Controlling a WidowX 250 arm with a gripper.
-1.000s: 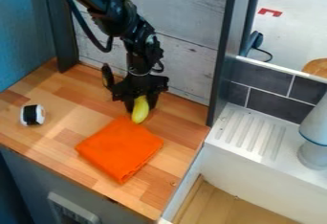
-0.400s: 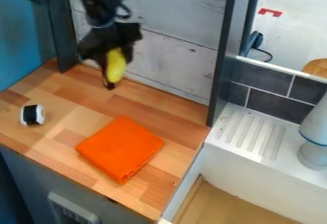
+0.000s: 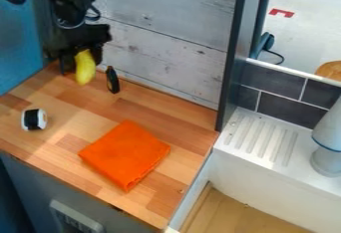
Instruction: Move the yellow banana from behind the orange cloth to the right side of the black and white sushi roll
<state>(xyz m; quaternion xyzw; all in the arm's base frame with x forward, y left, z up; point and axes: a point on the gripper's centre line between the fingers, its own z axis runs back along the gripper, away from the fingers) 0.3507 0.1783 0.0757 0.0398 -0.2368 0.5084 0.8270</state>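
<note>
While my gripper has the yellow banana-like piece pinched between its fingers at the wooden counter's back corner, near the blue panel, I judge the grasp done and the release left to do, with the orange cloth lying apart from it. The arm is cut off at the top edge, the yellow piece's upper end is hidden in my grip, and I can't tell whether its lower tip clears the wood or touches it.
</note>
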